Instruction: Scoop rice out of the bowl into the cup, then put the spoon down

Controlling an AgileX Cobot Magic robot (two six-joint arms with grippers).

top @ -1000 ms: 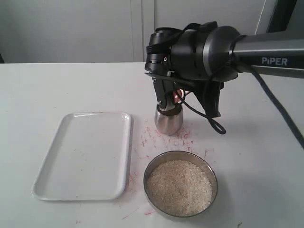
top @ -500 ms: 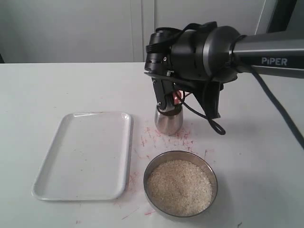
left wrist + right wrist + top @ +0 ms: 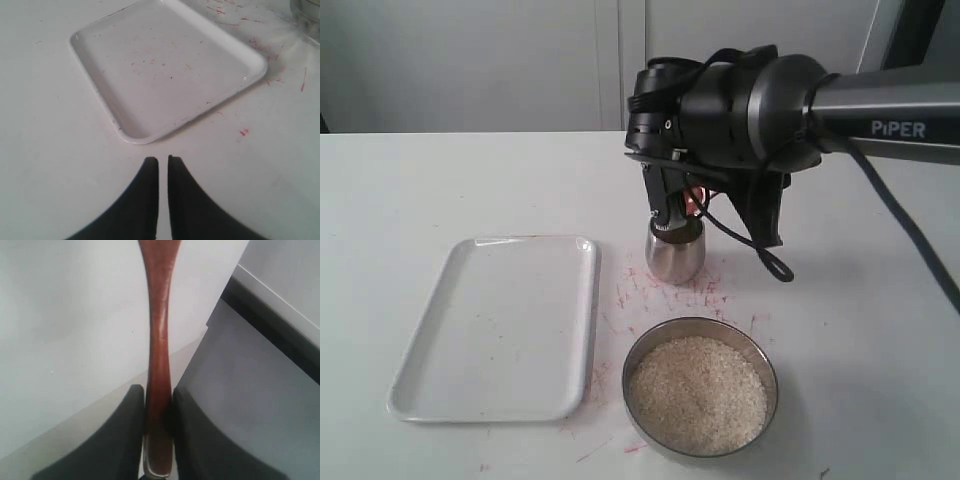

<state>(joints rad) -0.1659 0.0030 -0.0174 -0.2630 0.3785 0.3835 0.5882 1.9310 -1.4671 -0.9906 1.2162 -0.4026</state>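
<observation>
My right gripper [image 3: 670, 218] hangs just above the small shiny cup [image 3: 675, 257], shut on the reddish-brown wooden spoon [image 3: 692, 203]. Only a small bit of the spoon shows beside the fingers there. In the right wrist view the spoon's slim handle [image 3: 159, 335] runs out from between the dark fingers [image 3: 125, 430]; its scoop end is out of frame. The wide steel bowl [image 3: 700, 323] sits nearer the front, full of rice [image 3: 698, 392]. My left gripper [image 3: 163, 160] is slightly open and empty over bare table; the cup's edge [image 3: 306, 15] shows in that view's corner.
A white rectangular tray [image 3: 495, 325] lies left of the bowl and cup, also seen as the tray [image 3: 165, 65] ahead of the left fingers. Red marks [image 3: 640, 290] speckle the table between tray, cup and bowl. The right arm's cable [image 3: 760, 255] dangles beside the cup.
The right gripper and the spoon have stayed in place over the cup. Nothing has moved.
</observation>
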